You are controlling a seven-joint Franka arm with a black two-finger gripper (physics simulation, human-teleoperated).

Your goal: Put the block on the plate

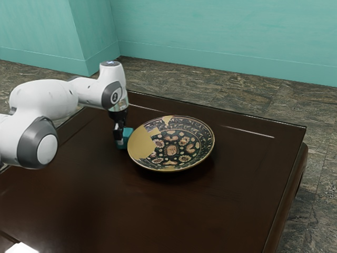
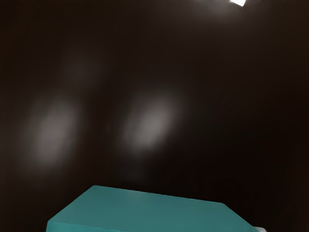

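The blue-green block is by the plate, on the side toward the exterior view's left, close to the gold part. It is low down, but I can't tell if it sits flat on the bench or a bit above it. The tool is right at the block, and I can't tell if it is spread wide or pinching it. The block looks hard and stiff, with flat sides and neat corners, so it should not squash. I guess it is light and not easy to break. Its sides look smooth, so it could slip if the pinch is weak or crooked. The best hold is on two flat sides across from each other, near the middle, so it won't tip. The plate is wide, round and dished, and its edge stands up in the way. The block should go up over that edge, then over the middle, and down softly. The plate looks like it could chip or slide if bumped. The white arm comes in from the exterior view's left. Past the dark, shiny bench are the stony floor and a blue-green wall.
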